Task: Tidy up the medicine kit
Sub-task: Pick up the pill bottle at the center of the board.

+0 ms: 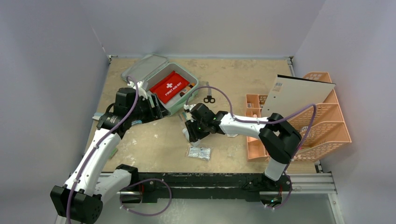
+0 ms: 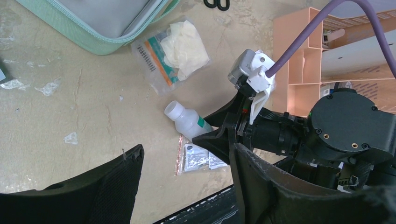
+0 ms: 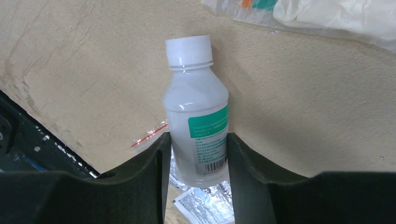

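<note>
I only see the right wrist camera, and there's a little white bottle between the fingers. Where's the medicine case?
Observer: The green case lies open at the table's far left corner, farther back and left of your bottle.
Operator: Is anything in it?
Observer: Yes, a red pouch lies inside.
Operator: What's the other arm doing?
Observer: The left gripper hangs open and empty by the case's near corner.

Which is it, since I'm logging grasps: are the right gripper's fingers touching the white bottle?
Touching. The right wrist view shows the right gripper, its fingers flush against both sides of the white bottle, no gap visible.
</note>
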Robot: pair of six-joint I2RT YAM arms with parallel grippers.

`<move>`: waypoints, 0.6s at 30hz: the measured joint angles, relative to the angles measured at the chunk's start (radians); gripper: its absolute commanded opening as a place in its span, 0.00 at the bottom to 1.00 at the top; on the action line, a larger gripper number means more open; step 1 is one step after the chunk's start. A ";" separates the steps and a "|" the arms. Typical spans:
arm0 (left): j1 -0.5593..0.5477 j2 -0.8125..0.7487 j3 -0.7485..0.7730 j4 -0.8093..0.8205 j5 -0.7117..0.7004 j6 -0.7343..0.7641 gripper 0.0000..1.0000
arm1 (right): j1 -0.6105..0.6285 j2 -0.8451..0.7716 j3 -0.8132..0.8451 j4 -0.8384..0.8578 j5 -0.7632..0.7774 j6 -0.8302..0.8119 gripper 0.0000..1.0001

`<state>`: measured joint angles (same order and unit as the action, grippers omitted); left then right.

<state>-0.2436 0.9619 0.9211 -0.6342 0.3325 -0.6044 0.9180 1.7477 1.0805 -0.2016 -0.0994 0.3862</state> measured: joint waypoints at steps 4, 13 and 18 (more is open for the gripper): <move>0.000 -0.006 0.000 -0.004 0.001 0.000 0.66 | 0.000 0.000 0.000 0.001 0.002 -0.002 0.33; 0.000 -0.007 0.000 0.010 0.068 -0.016 0.69 | 0.000 -0.140 -0.030 0.039 -0.007 0.095 0.27; 0.000 -0.004 -0.001 0.078 0.162 -0.074 0.73 | 0.000 -0.278 -0.060 0.196 -0.007 0.201 0.26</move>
<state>-0.2436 0.9581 0.9203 -0.5560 0.4942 -0.6781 0.9180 1.4700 1.0206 -0.0059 -0.1062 0.5869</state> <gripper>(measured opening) 0.710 0.451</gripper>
